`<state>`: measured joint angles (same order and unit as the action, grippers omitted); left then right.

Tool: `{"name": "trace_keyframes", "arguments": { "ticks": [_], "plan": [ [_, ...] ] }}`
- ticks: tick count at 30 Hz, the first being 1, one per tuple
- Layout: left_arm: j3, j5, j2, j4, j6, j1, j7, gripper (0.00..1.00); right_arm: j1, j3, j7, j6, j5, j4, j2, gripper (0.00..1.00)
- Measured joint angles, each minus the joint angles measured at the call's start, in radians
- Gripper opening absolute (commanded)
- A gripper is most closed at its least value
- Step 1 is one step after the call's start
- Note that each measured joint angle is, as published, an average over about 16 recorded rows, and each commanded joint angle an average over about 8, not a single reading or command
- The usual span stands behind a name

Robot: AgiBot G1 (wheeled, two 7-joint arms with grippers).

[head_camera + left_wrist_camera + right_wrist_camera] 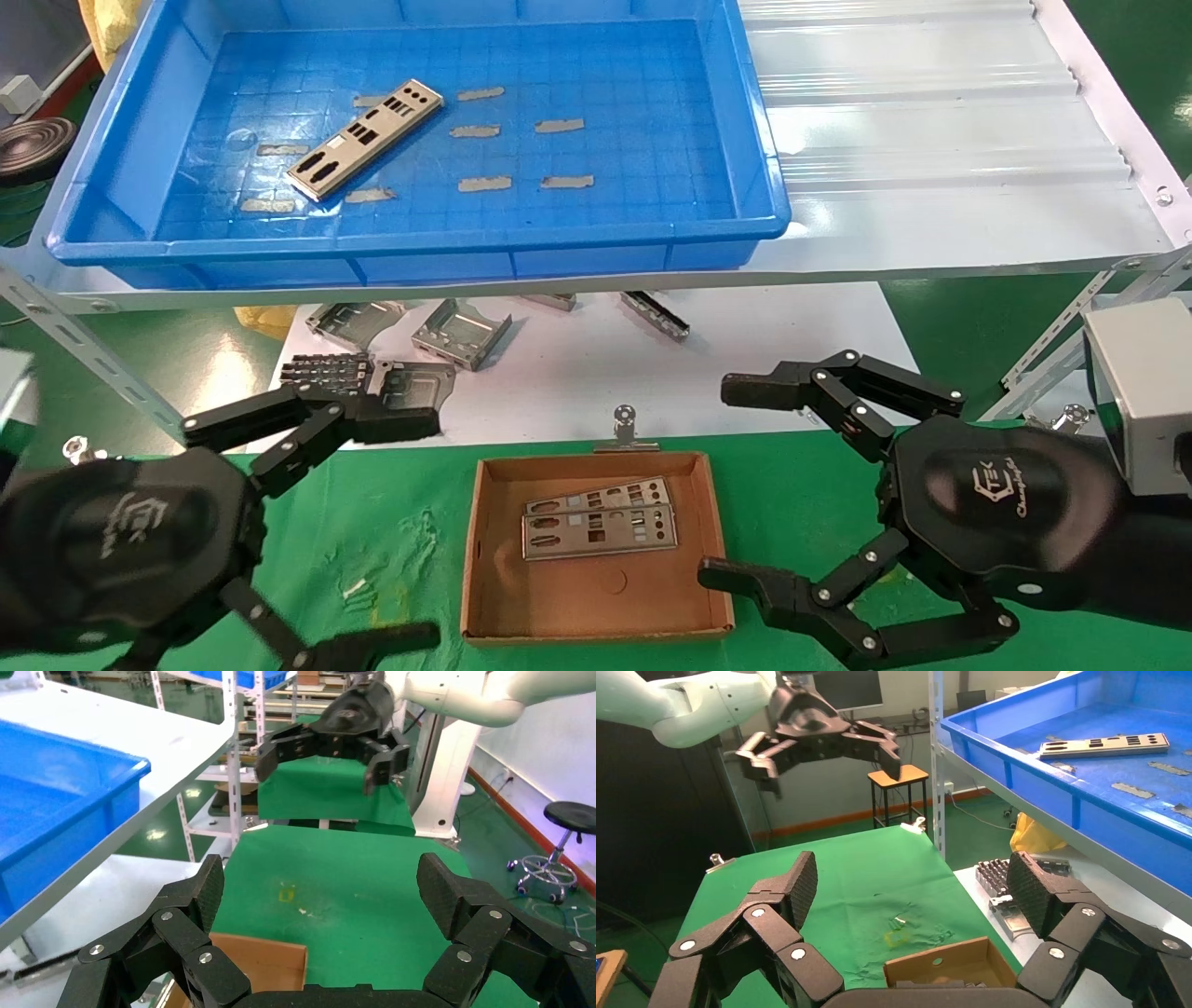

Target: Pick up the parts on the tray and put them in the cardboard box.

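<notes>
Hovering either side of the cardboard box [596,550], left gripper [391,531] and right gripper [745,485] sit spread, empty. One part [365,140] lies angled in the tray [419,247]; best grabbed across its narrow width.

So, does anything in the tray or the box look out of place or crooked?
Only slightly. The one part left in the tray lies diagonally across the floor grid and the grey tape strips. In the cardboard box, the two plates overlap at a small angle. Nothing looks damaged or spilled.

Lower part [596,497] half hidden under upper part [601,533].
</notes>
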<state>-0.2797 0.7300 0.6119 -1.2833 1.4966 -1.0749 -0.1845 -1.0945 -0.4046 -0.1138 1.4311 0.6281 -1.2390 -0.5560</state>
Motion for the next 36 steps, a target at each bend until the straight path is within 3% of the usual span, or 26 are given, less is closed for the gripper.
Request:
{"name": "trace_keyframes", "arguments": {
  "ticks": [36],
  "plan": [
    [0.001,0.0,-0.001,-0.001,-0.001,0.001,-0.003,1.0,0.0,0.0,0.0,0.0,0.0,0.0,0.0,1.0]
  ]
}}
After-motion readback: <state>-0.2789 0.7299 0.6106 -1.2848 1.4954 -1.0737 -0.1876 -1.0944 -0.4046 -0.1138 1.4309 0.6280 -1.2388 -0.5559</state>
